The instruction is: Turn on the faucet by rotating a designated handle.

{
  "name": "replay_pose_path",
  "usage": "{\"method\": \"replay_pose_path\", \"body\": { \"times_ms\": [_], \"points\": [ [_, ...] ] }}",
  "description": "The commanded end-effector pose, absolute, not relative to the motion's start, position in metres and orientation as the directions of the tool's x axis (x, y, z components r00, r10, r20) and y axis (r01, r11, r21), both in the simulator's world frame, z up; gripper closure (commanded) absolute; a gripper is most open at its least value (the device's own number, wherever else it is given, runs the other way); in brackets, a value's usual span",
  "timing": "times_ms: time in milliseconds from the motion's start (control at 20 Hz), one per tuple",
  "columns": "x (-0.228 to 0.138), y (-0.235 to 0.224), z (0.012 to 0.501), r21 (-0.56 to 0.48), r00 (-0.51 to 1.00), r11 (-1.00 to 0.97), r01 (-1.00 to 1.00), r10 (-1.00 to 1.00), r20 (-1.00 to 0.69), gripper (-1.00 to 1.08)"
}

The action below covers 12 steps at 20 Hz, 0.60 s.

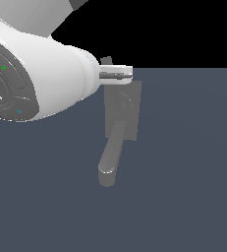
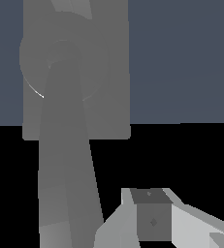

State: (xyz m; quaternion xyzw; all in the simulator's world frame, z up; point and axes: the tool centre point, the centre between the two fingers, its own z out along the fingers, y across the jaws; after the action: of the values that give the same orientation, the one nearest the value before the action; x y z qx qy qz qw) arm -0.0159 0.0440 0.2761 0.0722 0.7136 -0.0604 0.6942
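The faucet is a matte grey fixture with a flat back plate (image 1: 130, 106) and a round hub (image 2: 36, 53). Its thick spout (image 1: 110, 157) runs from the hub towards the exterior view's lower left, and only a short piece of it shows at the wrist view's top edge. The handle shows in the wrist view as a long, wide grey bar leaving the hub and cut off by the picture's edge. My gripper (image 1: 121, 74) hangs just over the plate's top edge, its fingers sticking out past the end of the white arm. Only one finger (image 2: 152, 220) shows in the wrist view, off to the side of the handle and touching nothing.
The faucet lies on a flat dark blue-grey floor (image 1: 184, 172). The big white arm (image 1: 41, 78) blocks the exterior view's upper left. A small dark piece (image 1: 106, 60) sticks out above the gripper; I cannot tell what it is.
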Motion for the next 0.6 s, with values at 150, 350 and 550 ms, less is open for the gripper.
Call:
{"method": "replay_pose_path", "body": {
  "times_ms": [150, 350, 550],
  "points": [
    [-0.018, 0.020, 0.286, 0.017, -0.014, 0.980, 0.196, 0.020, -1.000, 1.08],
    [-0.020, 0.005, 0.292, 0.018, -0.008, 0.980, 0.196, 0.020, -1.000, 1.08],
    [-0.022, -0.010, 0.298, 0.019, -0.003, 0.980, 0.196, 0.020, -1.000, 1.08]
  ]
}}
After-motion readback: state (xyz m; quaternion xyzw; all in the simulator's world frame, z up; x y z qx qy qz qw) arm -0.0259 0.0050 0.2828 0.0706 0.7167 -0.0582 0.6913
